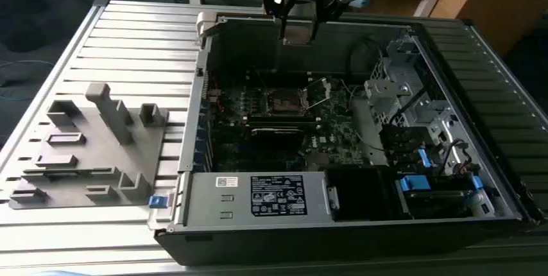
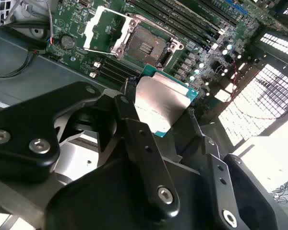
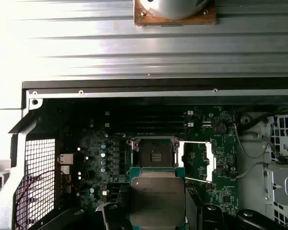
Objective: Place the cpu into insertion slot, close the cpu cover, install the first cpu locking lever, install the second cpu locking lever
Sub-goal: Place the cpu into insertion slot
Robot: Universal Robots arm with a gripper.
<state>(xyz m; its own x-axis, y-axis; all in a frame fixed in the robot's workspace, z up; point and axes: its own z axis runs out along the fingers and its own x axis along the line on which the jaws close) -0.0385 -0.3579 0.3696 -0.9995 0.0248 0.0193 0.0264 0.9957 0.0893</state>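
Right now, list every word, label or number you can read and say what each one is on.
No text here is readable.
Large label on the grey box at the case's near edge: print too small to read.
Small white label on the same box: too small to read.
Faint marks on the cpu top: too blurred to read.
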